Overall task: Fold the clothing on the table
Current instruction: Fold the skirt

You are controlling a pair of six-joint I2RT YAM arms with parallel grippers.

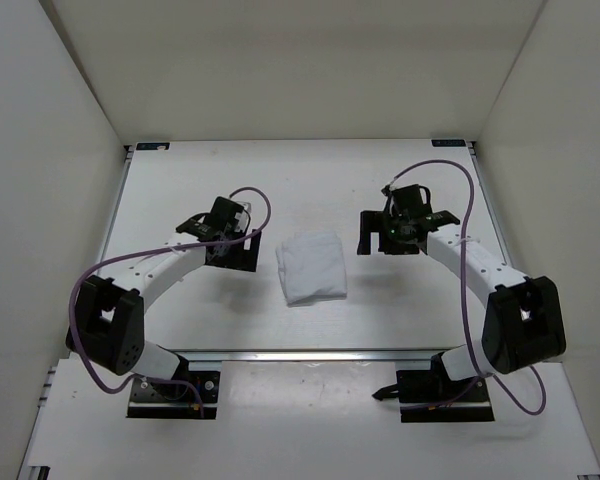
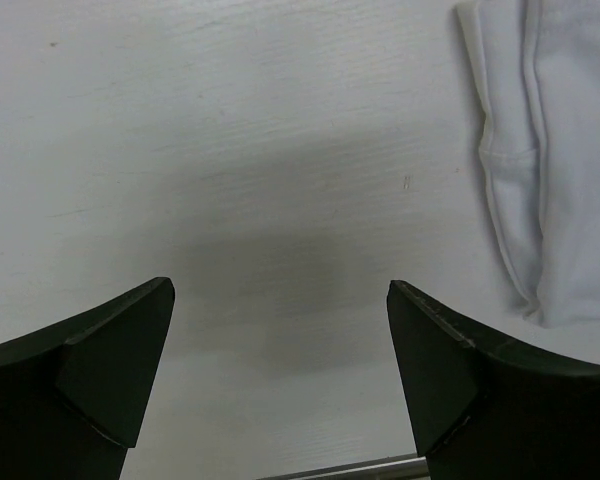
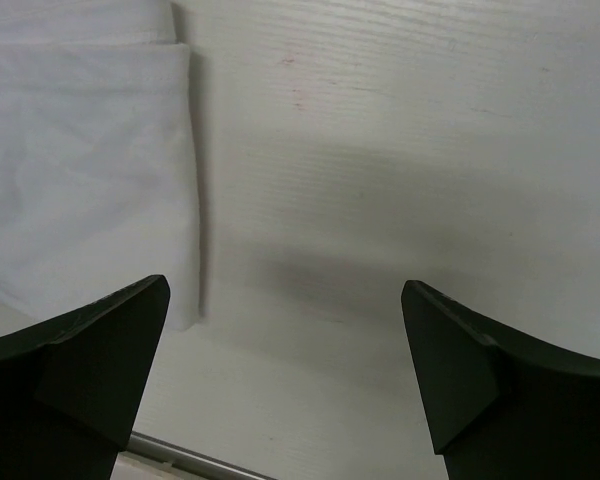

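Flanking the clothing (image 1: 312, 267), folded into a compact white bundle near the middle of the table (image 1: 180, 190). Hovering close on either side with the left gripper (image 2: 280, 290) and the right gripper (image 3: 285, 285), both claws spread wide apart and gripping nothing. Judging it thin, soft and light, likely sagging when lifted and sliding easily over the smooth top. Favouring a pinch through all layers at a corner or along a stacked edge, one from each side. Finding no brand, label or readable writing anywhere in view.
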